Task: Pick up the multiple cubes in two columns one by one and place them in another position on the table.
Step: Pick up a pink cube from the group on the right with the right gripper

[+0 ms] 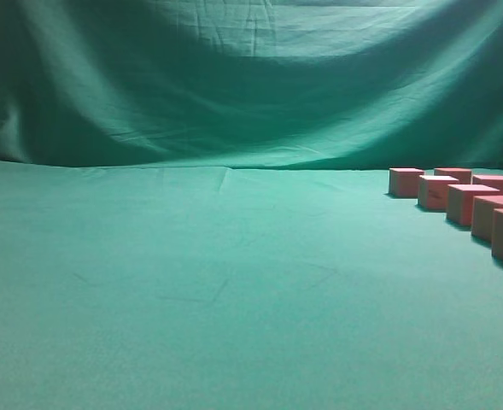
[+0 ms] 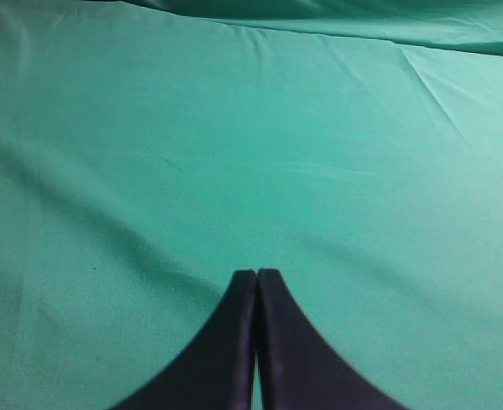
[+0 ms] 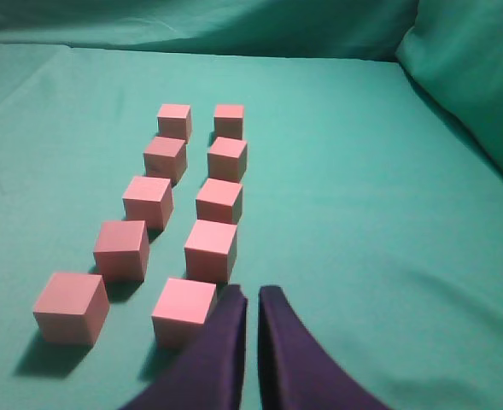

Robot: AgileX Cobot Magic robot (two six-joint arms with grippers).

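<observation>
Green cloth table (image 1: pixel 191 282), wrinkled backdrop (image 1: pixel 234 77)

The exterior view sits low, almost at the height of the table (image 1: pixel 191 282), and looks along it toward the hanging green backdrop (image 1: pixel 251 77); only the cubes (image 1: pixel 456 201) at its right edge show, some cut off by the frame. The left wrist view looks down and forward over bare table (image 2: pixel 234 154) from close above, the left gripper (image 2: pixel 257 275) at its bottom edge. The right wrist view slants down from behind the right gripper (image 3: pixel 253 295) and takes in all ten cubes (image 3: pixel 195 205) in two columns running away toward the far edge. The exterior and right wrist views share the cubes.
</observation>
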